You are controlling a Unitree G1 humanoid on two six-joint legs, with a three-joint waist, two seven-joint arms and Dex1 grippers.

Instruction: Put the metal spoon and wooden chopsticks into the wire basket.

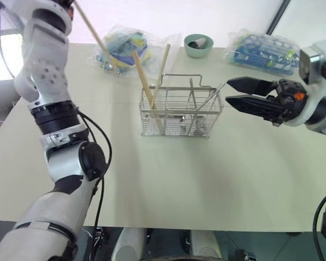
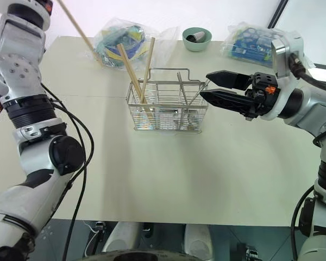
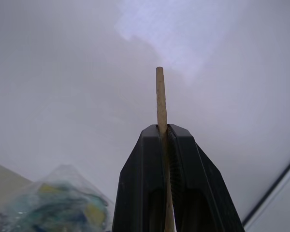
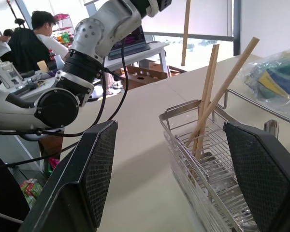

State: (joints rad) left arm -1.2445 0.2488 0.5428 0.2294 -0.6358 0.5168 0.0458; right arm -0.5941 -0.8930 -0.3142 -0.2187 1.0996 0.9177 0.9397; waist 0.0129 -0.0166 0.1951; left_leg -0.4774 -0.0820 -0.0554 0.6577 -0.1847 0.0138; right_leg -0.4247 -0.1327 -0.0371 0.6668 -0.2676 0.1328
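Up in the head views, a wooden chopstick (image 1: 92, 30) hangs slanting from the raised left arm at the upper left of the frame, well apart from the wire basket (image 1: 180, 111) at centre, where other wooden chopsticks (image 1: 152, 87) lean and the metal spoon (image 1: 207, 103) seems to stand. At mid right the right gripper (image 1: 249, 95) hovers just beside the basket, jaws apart and empty.

Seen from the left wrist, the left gripper (image 3: 165, 133) is clamped tight on the stick. It may pivot in that narrow pinch and miss the basket.

Seen from the right wrist, the basket lies between the spread fingers (image 4: 99, 169).
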